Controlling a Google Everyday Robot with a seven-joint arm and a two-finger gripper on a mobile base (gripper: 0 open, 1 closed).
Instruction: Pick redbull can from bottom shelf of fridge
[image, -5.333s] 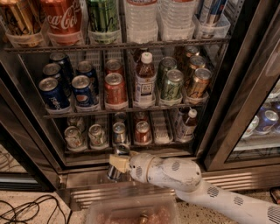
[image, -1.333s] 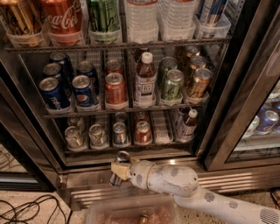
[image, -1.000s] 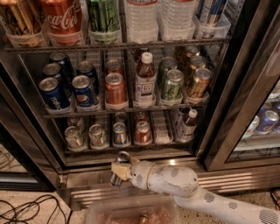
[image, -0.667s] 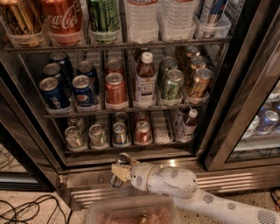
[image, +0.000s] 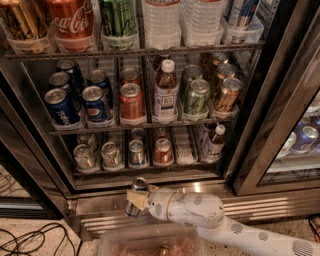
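You have the redbull can (image: 139, 185) just below the bottom shelf (image: 186, 150), out in front of the fridge (image: 256, 107). Its long axis runs close to vertical, slightly tilted, with the silver top pointing up. The gripper (image: 135, 198) has its fingers closed around the can's middle, below that shelf.

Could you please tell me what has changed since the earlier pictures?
The hand, holding the redbull can, has drawn slightly down and away from the bottom shelf of the fridge. The cans left on that shelf and the racks above are unchanged.
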